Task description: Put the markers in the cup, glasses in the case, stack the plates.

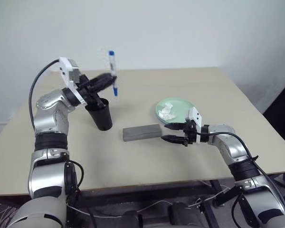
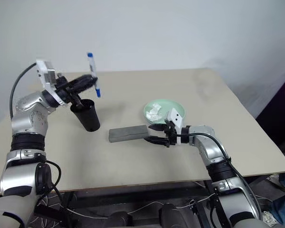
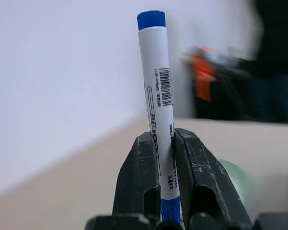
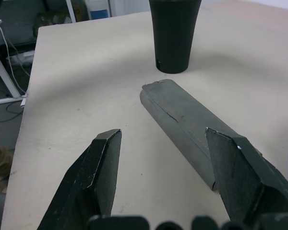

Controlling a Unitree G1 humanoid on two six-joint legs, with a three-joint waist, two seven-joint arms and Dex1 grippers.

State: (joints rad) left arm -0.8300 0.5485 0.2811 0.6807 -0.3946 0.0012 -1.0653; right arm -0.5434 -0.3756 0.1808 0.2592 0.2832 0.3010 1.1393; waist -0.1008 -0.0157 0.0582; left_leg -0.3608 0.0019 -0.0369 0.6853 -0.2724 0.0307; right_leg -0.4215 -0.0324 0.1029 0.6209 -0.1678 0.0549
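While the left gripper is clenched on a marker, it holds the pen nearly upright in the air, one blue end well above the fingers and the other just below them. Beneath and slightly short of those fingertips stands the cup, upright on the table. The right gripper hovers with its jaws spread and empty; the case lies directly ahead of its fingertips, apart from them, and the mint green plate, carrying a crumpled tissue, sits just behind.

Risk: the marker is pinched near its lower end, so it may pivot in the grip. Released off-centre, it would likely strike the rim, bounce out, or topple the upright cup.
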